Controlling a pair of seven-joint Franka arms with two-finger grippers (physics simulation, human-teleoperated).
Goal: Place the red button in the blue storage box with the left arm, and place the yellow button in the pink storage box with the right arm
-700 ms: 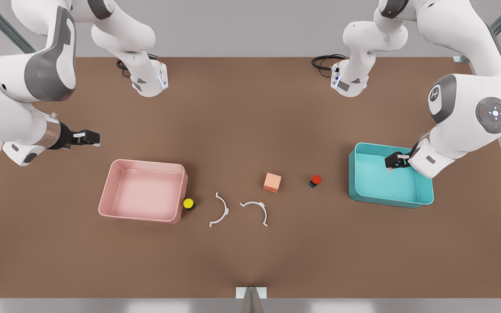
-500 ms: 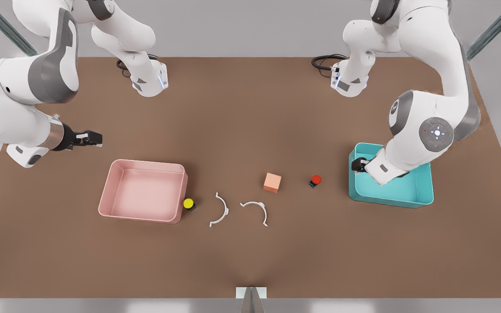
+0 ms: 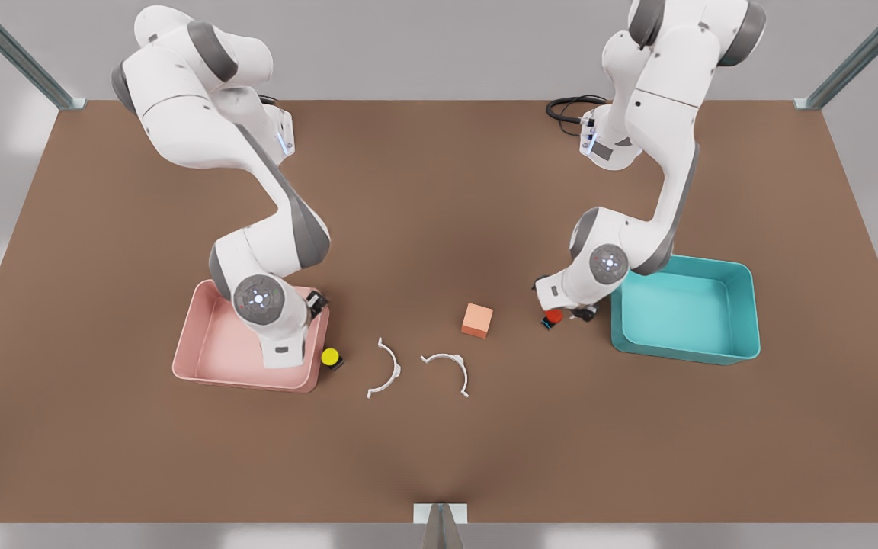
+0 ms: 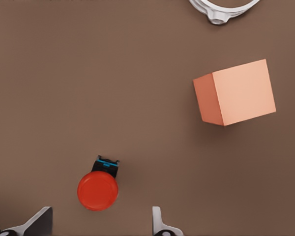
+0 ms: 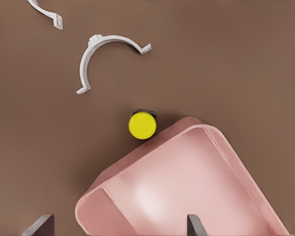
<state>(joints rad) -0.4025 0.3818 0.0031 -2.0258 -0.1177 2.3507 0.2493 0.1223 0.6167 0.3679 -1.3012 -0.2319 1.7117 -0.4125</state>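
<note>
The red button (image 3: 554, 316) (image 4: 98, 190) stands on the table just off the blue storage box (image 3: 683, 313), on the side toward the front view's left. My left gripper (image 3: 572, 311) (image 4: 99, 225) hovers open right by it, its fingertips (image 4: 39, 221) wide apart on either side. The yellow button (image 3: 330, 356) (image 5: 142, 125) sits against the outer wall of the pink storage box (image 3: 210, 347) (image 5: 187, 177), near a corner. My right gripper (image 3: 317, 303) (image 5: 117, 225) hangs open over that box, a short way from the button.
A salmon-orange cube (image 3: 477, 319) (image 4: 236, 92) lies on the brown table between the two buttons. Two white curved clips (image 3: 387, 369) (image 3: 448, 370) lie in front of it, one of them (image 5: 105, 56) close to the yellow button.
Both arms swung inward. The left gripper left the blue box and came over the red button. The right gripper came from the table's edge to above the pink box.
</note>
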